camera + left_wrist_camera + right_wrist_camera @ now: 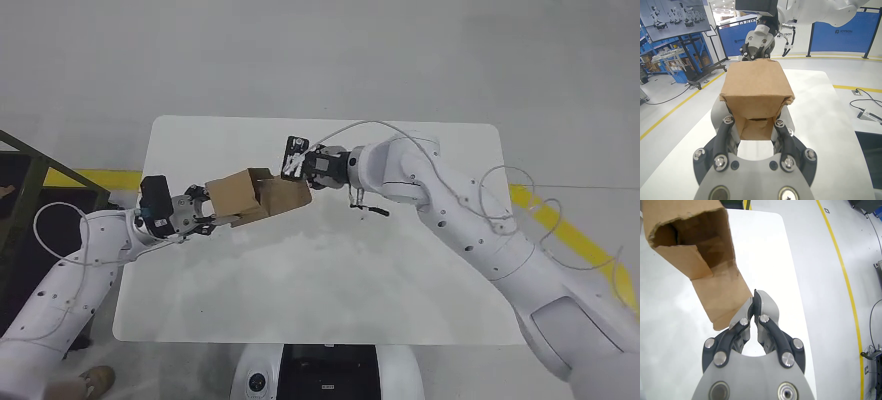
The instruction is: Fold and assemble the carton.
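Observation:
A brown carton (255, 192) is held above the white table (400, 290) between both arms. My left gripper (752, 121) grips one end of the carton (755, 83), a finger (726, 123) on each side wall, with a folded flap between them. The other end of the carton (691, 241) is open, and a long flap hangs from it. My right gripper (754, 306) is shut, its fingertips at the edge of that flap near its corner. In the top view my right gripper (292, 168) meets the carton from the right and my left gripper (200, 212) from the left.
The tabletop (819, 117) under and around the carton is bare. A small dark cable end hangs from my right arm just right of the carton. Off the table there is floor with yellow lines (846, 279), cables and blue barriers (840, 36).

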